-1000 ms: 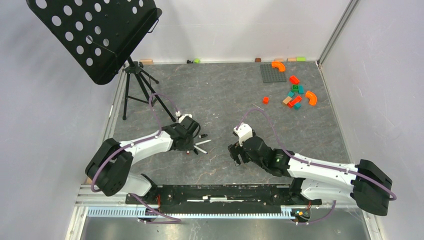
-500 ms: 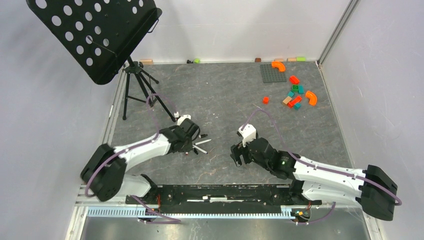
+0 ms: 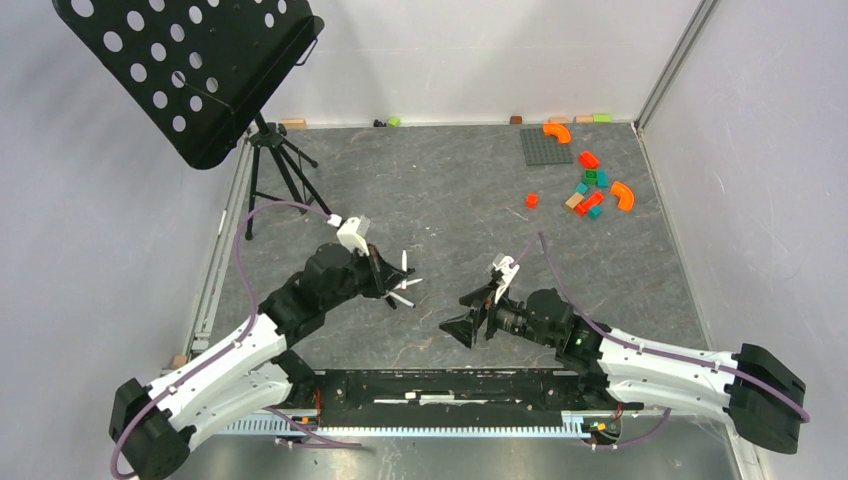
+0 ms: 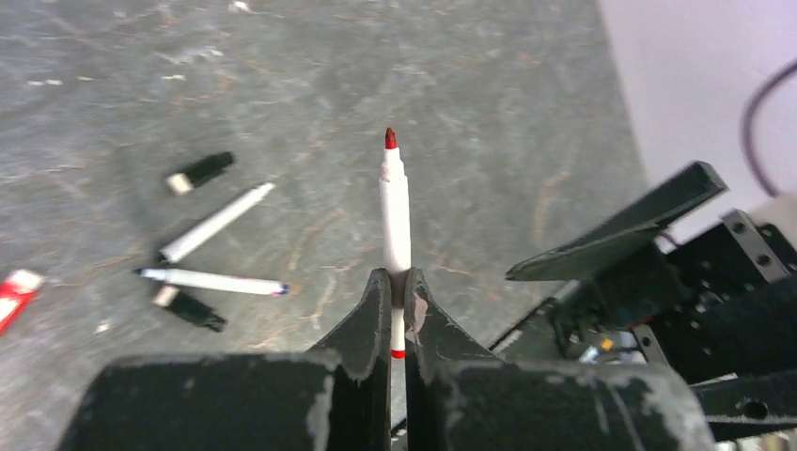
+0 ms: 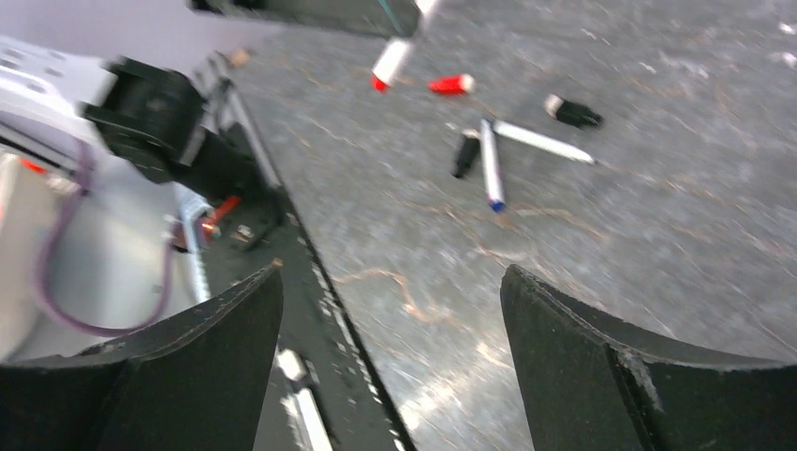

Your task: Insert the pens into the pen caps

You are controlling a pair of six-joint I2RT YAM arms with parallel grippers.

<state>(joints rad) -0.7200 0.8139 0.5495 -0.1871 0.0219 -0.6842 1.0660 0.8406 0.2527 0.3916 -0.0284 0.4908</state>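
My left gripper (image 4: 397,282) is shut on a white pen with a red tip (image 4: 395,211), held off the table with the tip pointing away from the wrist. The top view shows this gripper (image 3: 392,270) and the held pen (image 3: 405,263) left of centre. On the table lie a white pen (image 4: 216,222), a blue-tipped pen (image 4: 211,280), two black caps (image 4: 199,172) (image 4: 191,308) and a red cap (image 4: 17,287). My right gripper (image 5: 392,272) is open and empty. It hangs well above the table near the front rail, facing the red cap (image 5: 451,85) and the pens (image 5: 491,164).
A black music stand (image 3: 190,70) on a tripod (image 3: 275,170) stands at the back left. Coloured toy blocks (image 3: 590,190) and a grey baseplate (image 3: 545,145) lie at the back right. The black base rail (image 3: 440,385) runs along the near edge.
The left gripper shut on the red-tipped pen and lifted it off the table as its arm swung. The right arm rose and turned its open gripper toward the left.
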